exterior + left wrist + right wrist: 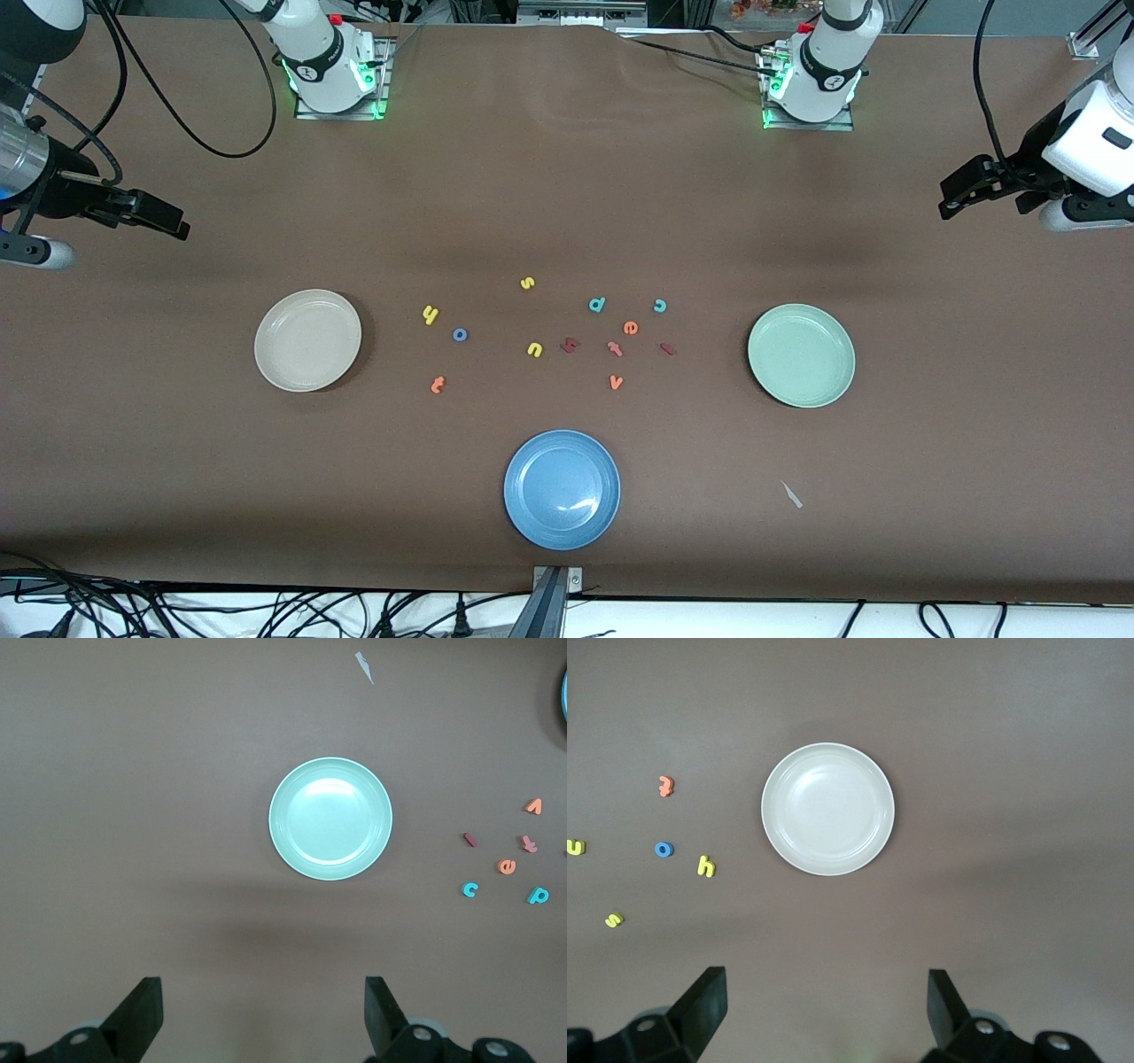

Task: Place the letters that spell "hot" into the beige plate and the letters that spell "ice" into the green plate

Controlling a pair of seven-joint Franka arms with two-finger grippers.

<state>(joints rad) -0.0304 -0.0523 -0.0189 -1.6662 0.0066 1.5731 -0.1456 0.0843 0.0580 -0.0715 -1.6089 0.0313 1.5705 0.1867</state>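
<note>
The beige plate lies toward the right arm's end, the green plate toward the left arm's end. Between them lie the yellow "h", blue "o" and orange "t" near the beige plate. The orange "e", teal "c" and dark red "i" lie near the green plate. My right gripper hangs open over bare table at its end. My left gripper hangs open at the other end. Both are empty.
A blue plate lies nearest the front camera. Other letters lie mixed in: yellow "s", yellow "u", teal "d", pinkish "t", orange "v", a dark red one. A paper scrap lies near the green plate.
</note>
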